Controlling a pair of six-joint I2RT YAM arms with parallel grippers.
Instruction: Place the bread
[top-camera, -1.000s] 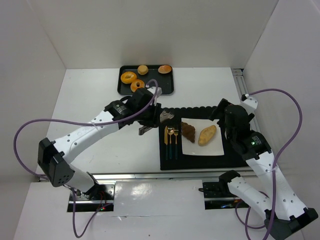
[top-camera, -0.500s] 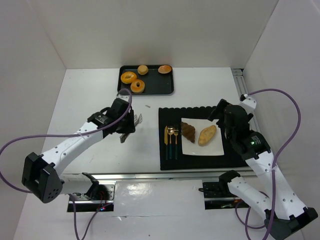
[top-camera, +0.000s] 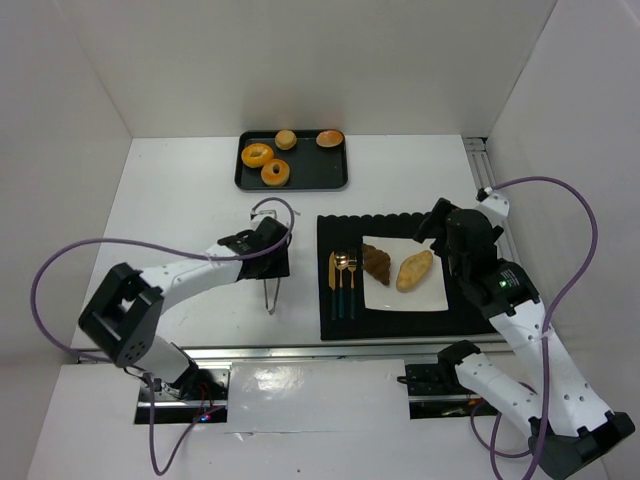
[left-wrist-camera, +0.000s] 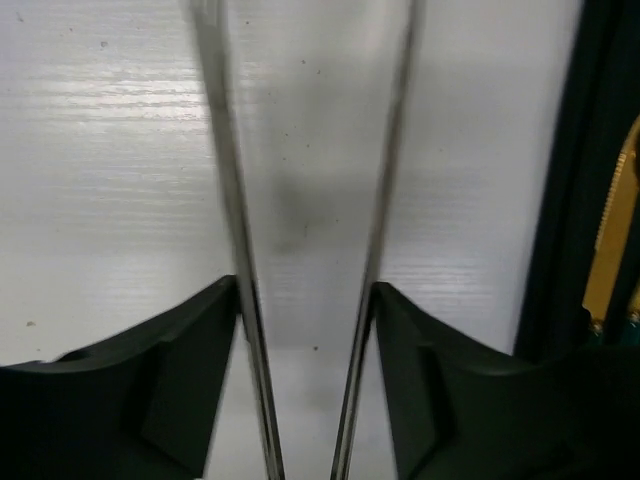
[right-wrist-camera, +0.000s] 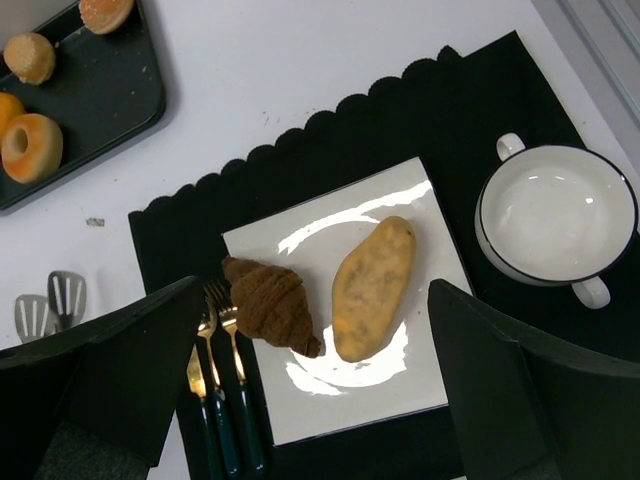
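Note:
A dark brown croissant (top-camera: 377, 263) and a long golden loaf (top-camera: 414, 270) lie side by side on a white square plate (top-camera: 430, 298); both also show in the right wrist view, the croissant (right-wrist-camera: 268, 305) left of the loaf (right-wrist-camera: 372, 290). My right gripper (right-wrist-camera: 315, 300) is open and empty, hovering above the plate. My left gripper (top-camera: 272, 260) is left of the black placemat (top-camera: 335, 325), over bare table, partly open around metal tongs (top-camera: 270, 296). The tongs' two thin arms (left-wrist-camera: 228, 230) run between its fingers, spread apart and holding nothing.
A black tray (top-camera: 340, 172) at the back holds two donuts (top-camera: 258, 155) and two buns (top-camera: 330, 138). Gold cutlery with teal handles (top-camera: 342, 282) lies on the mat left of the plate. A white two-handled bowl (right-wrist-camera: 555, 215) sits on the mat right of the plate.
My left arm has pulled back with the tongs from the mat's left edge, leftward and toward the near side. The right arm has barely moved. The bread on the plate is unchanged.

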